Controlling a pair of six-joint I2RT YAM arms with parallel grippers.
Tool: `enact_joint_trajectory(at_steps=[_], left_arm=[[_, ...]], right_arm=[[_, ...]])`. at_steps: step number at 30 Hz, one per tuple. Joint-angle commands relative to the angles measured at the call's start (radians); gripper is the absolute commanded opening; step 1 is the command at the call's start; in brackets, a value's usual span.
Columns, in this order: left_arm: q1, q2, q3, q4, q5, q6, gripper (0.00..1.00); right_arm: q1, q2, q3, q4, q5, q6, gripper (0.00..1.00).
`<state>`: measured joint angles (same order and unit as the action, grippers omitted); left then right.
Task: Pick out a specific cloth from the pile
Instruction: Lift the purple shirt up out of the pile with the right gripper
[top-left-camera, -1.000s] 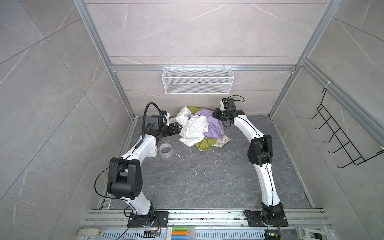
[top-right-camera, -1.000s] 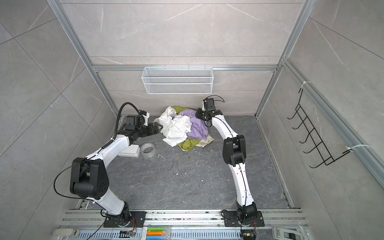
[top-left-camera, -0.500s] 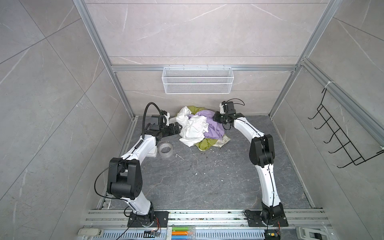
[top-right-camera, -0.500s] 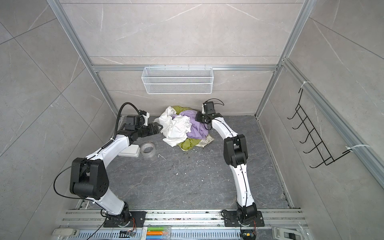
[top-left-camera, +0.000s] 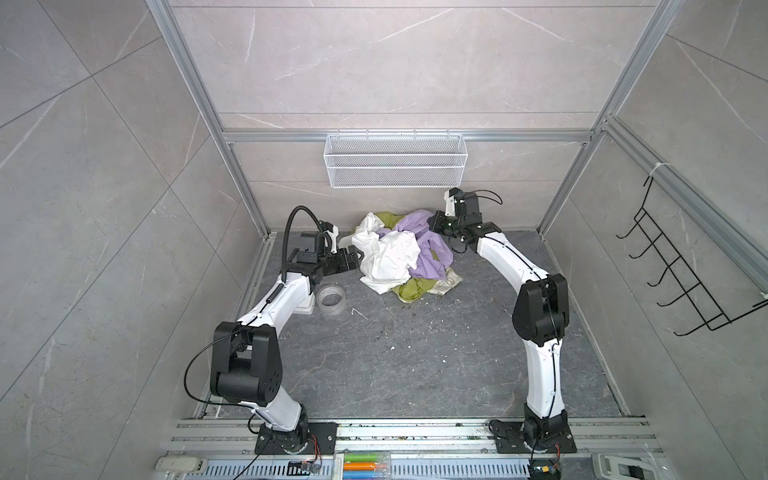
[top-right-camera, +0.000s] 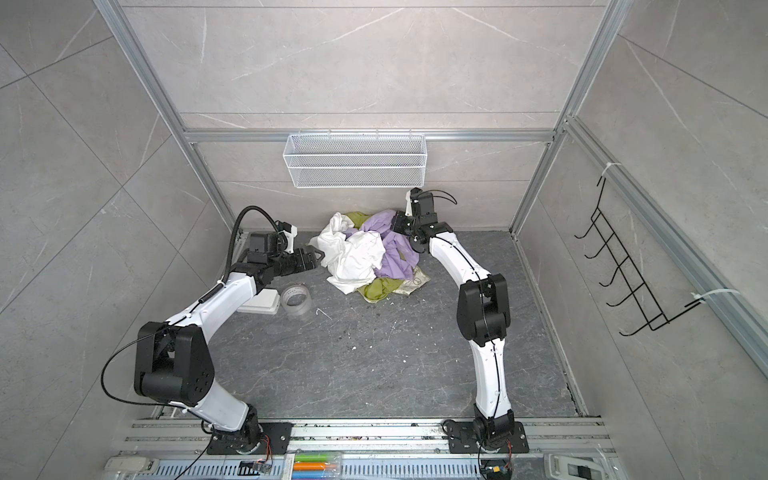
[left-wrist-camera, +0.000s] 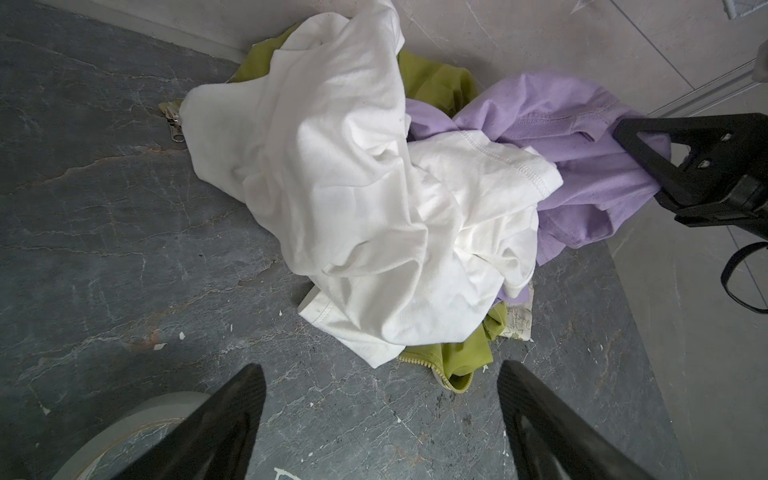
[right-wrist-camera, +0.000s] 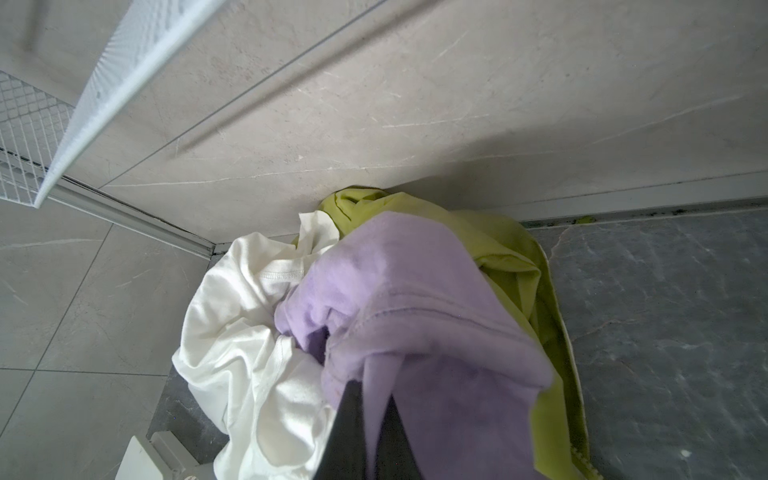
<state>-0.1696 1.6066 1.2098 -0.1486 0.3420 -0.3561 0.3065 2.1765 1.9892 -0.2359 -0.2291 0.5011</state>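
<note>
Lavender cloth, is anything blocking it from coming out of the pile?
The right gripper is shut on the lavender cloth, nothing between. The white cloth lies over part of it and may drag along.

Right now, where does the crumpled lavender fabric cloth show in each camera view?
In a top view: lavender fabric cloth right of the crumpled white cloth, touching it.
In a top view: cloth likewise right of white cloth.
Left wrist: between white cloth and right hand, which pinches it.
Right wrist: mid-frame, clamped in that hand.
Shared landmark: the white cloth.
</note>
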Motion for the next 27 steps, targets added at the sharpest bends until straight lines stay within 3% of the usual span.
enact_joint_trajectory(at_steps=[1,27], left_arm=[[-0.004,-0.051,-0.004,0.037,0.005,0.006,0.91],[-0.01,-0.004,0.017,0.042,0.017,0.007,0.91]], right_arm=[[0.0,-0.08,-0.029,0.062,0.003,-0.004,0.0],[0.012,-0.145,0.046,0.053,0.049,-0.037,0.0]])
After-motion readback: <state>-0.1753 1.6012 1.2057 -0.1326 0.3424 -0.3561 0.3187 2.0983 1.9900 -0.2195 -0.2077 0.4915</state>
